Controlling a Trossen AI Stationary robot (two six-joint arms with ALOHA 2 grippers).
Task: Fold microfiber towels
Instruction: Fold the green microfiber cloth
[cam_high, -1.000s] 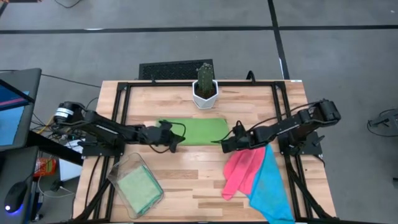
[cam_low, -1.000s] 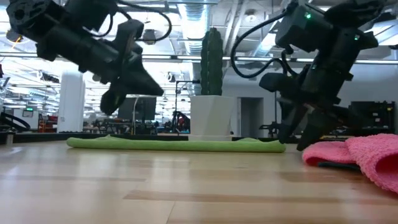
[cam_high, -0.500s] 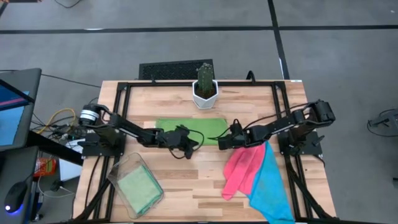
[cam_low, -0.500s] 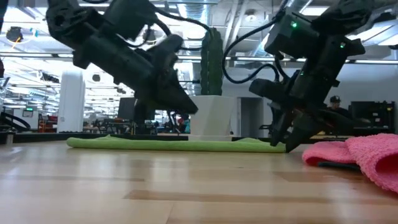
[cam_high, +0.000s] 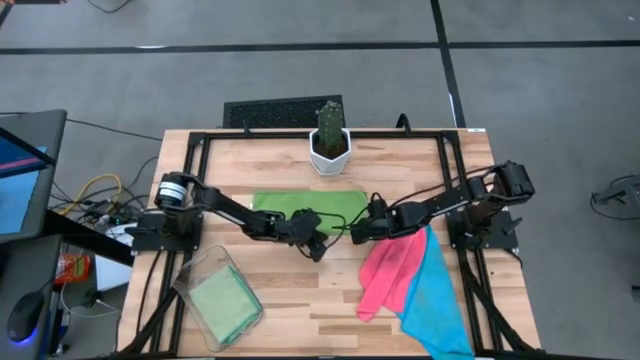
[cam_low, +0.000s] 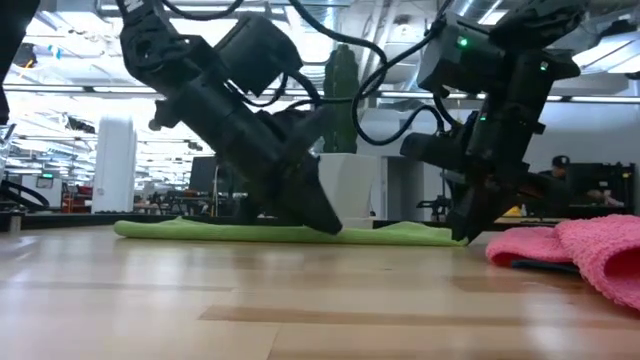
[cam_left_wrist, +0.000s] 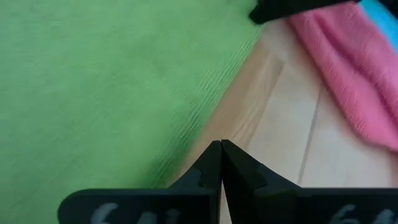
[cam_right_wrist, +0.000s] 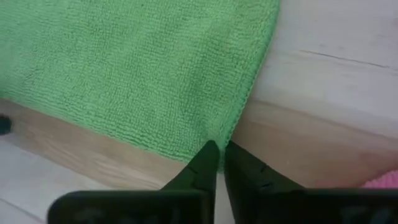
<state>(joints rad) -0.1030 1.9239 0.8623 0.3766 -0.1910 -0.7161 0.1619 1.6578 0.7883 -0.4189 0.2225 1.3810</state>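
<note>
Two grippers were down at the near edge of the green towel (cam_high: 305, 207), which lay flat mid-table before the cactus (cam_high: 330, 140). The right gripper (cam_right_wrist: 216, 154) had pinched almost shut on its near right corner; the left gripper (cam_left_wrist: 220, 152) was shut beside the edge, holding nothing visible. Judged: the fold was starting; next, lift the corner and carry it across. Both arms reached inward, low.

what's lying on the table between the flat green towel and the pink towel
Nothing but bare wooden table, seen in the high view; the light green microfiber towel and hot pink microfiber towel lie apart.
</note>
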